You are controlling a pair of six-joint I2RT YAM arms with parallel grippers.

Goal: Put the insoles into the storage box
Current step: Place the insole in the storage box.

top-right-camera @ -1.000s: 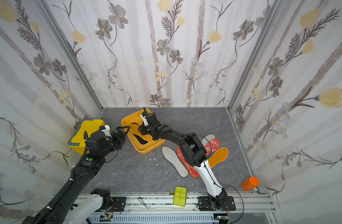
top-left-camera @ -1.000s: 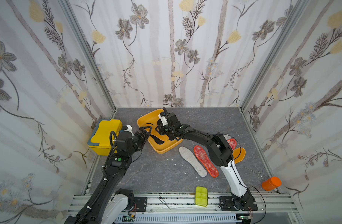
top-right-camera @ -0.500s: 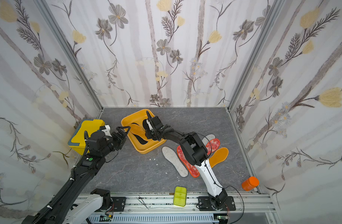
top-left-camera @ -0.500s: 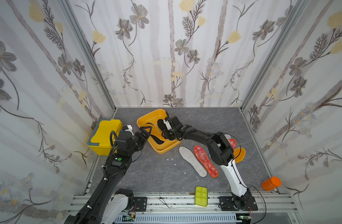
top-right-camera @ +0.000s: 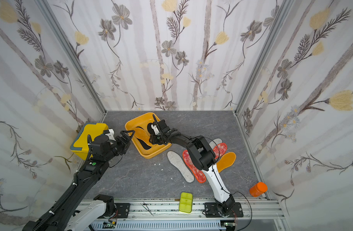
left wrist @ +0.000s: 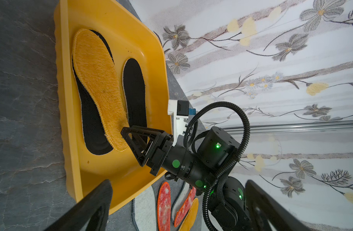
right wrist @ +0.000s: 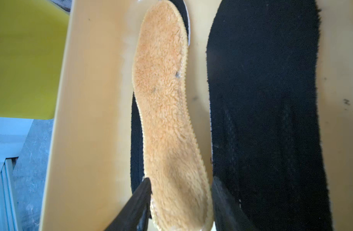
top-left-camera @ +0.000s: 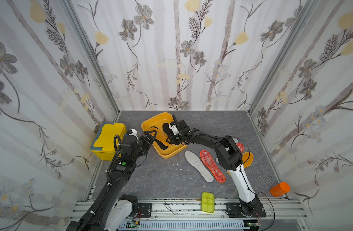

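**Step in hand.** The left gripper point(top-left-camera: 151, 137) stood spread to its full width and held nothing. It was just left of the storage box point(top-left-camera: 171, 154), which sat left of centre toward the far side of the table. Over the box, the right gripper point(left wrist: 131, 147) straddled the heel of an orange-yellow insole point(right wrist: 163, 104) with its jaws partly apart. Whether they pinched the heel or merely flanked it, the views did not settle. That insole lay flat in the box, overlapping a black insole point(left wrist: 89, 124).

The step appeared to be the set-down. To do it well, you needed to open the jaws clear of the plush edge before any lift. You then needed to rise straight up, so the pile could not snag and drag the pad out. The left gripper was best kept outside the rim.

**Count, left to right.**
- Yellow lidded box point(top-left-camera: 108, 138): one.
- Insoles in the box: three — the two above and a second black insole point(right wrist: 261, 100) beside them.
- Lime-green case point(top-left-camera: 207, 202): one, near edge.
- Insoles on the table, right of the box: five — a grey-white insole point(top-left-camera: 197, 166), a red mottled insole point(top-left-camera: 211, 166), a second grey-white insole point(top-right-camera: 216, 141), a second red mottled insole point(top-right-camera: 221, 148) and a second orange-yellow insole point(top-right-camera: 226, 162).
- Orange canister point(top-left-camera: 279, 189): one, near right.
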